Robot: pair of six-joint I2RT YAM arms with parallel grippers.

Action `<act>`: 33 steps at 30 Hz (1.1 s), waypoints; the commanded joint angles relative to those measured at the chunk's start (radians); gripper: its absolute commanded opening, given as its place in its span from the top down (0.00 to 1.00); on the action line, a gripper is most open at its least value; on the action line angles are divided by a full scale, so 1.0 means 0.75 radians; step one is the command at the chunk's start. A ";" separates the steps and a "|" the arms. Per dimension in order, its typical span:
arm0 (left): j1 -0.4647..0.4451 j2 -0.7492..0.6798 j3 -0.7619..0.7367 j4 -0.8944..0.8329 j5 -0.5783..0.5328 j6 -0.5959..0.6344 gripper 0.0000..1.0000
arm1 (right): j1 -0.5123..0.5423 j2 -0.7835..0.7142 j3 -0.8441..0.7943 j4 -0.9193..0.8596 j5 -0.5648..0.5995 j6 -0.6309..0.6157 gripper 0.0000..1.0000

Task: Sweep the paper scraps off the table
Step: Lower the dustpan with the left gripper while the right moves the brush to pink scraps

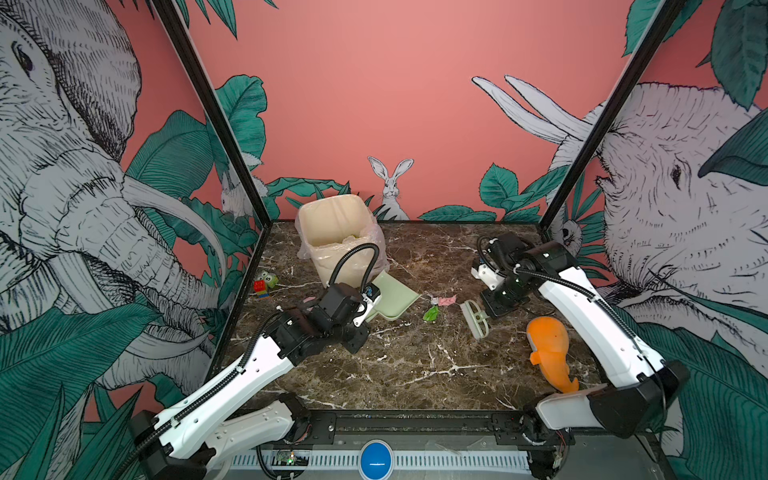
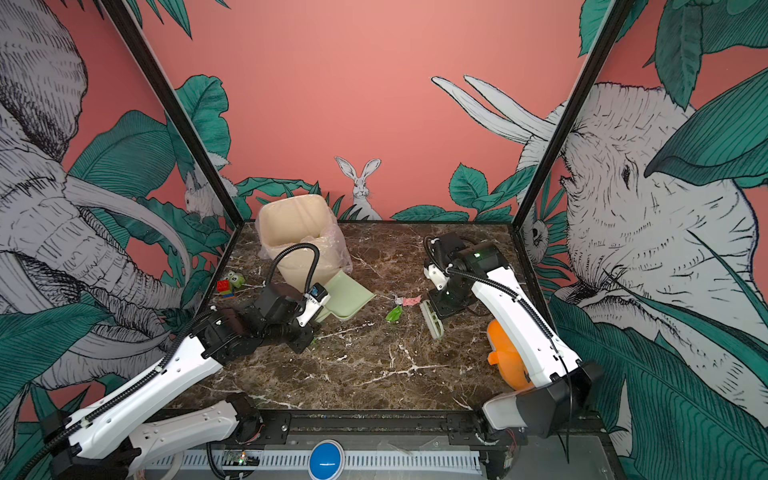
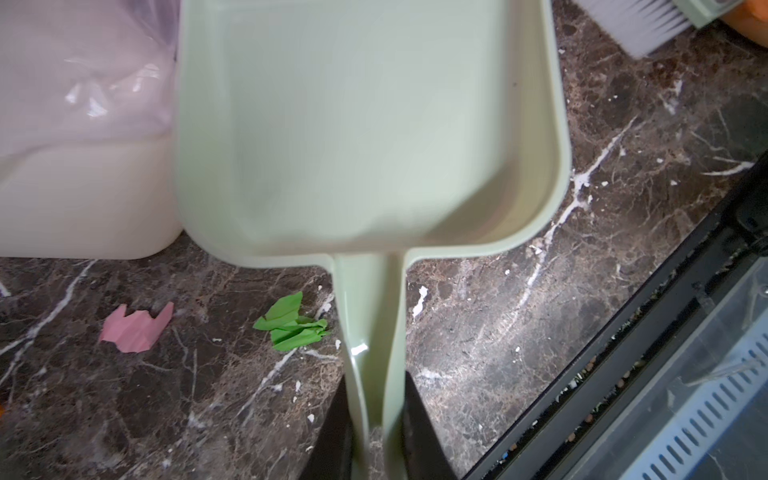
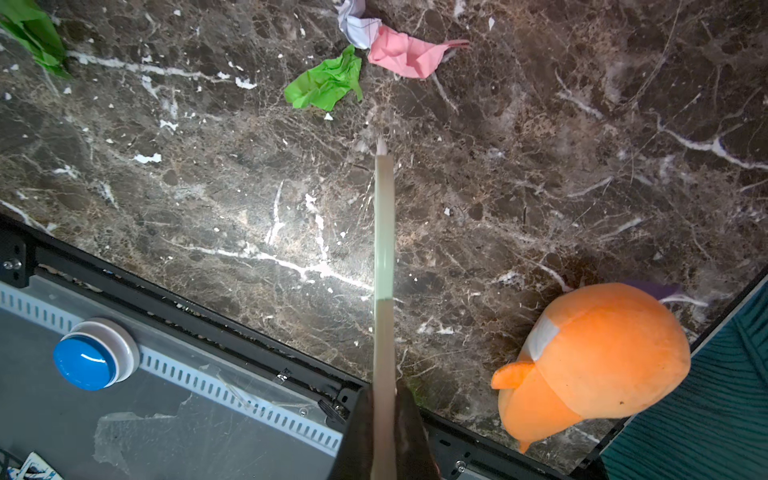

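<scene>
The left pincer [image 3: 374, 384] is pinching the handle of the dustpan [image 1: 395, 294], its black fingers [image 3: 334, 419] pressing on either side of the pale green stem. The pan is lying just in front of the bin [image 1: 332, 237], a cream tub with a clear liner that is standing at the back left of the surface [image 1: 415, 374]. Whether the pan's front lip is touching the marble cannot be told.

The right pincer [image 4: 384, 401] is clamping the handle of the brush [image 1: 476, 319], with its jaws pressed tight against it. The brush is sitting right of centre, with its bristles facing toward the dustpan.

The paper scraps are lying in two places. One cluster is resting on the surface between dustpan and brush, apart from both: a green scrap [image 1: 431, 313] nearest the front, and behind it a pink scrap [image 1: 447, 300] touching a white scrap [image 1: 434, 300]. The left wrist view is showing two further pieces beside the dustpan handle, near the foot of the bin. These are a second green scrap [image 3: 293, 323] just beside the stem and a second pink scrap [image 3: 135, 328] farther out.

An orange plush toy [image 1: 548, 349] is lying at the right edge, close under the right arm. Toy blocks [image 1: 262, 286] are sitting at the left edge, well apart from the tools. A blue button [image 1: 376, 459] is showing on the front rail below the surface.
</scene>
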 commanded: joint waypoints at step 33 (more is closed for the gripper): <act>-0.197 0.509 -0.070 0.047 0.042 -0.093 0.88 | -0.007 0.705 0.568 0.066 0.544 -0.232 1.00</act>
